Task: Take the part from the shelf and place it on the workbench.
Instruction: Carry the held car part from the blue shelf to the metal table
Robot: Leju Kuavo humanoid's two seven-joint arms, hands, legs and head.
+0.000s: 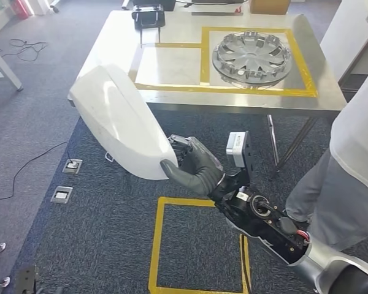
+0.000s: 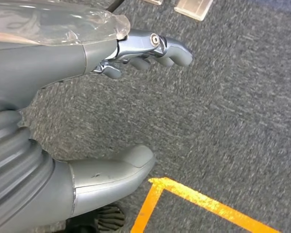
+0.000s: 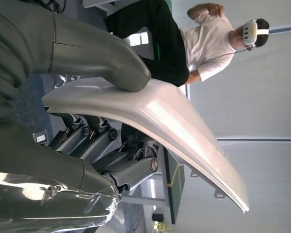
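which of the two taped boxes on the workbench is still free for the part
The left taped box, bare steel inside. The right taped box holds the silver wheel cover.

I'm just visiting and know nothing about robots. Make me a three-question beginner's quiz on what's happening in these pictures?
1. True or false: the right hand holds the white part.
2. What already lies on the workbench inside the yellow tape outline?
A. a silver wheel cover
B. a red toolbox
C. a coil of rope
3. Fill in: the left hand, fingers apart over the carpet, holds ______.

Key
1. True: its thumb presses on top and its fingers are underneath.
2. A, the silver wheel cover.
3. Nothing.
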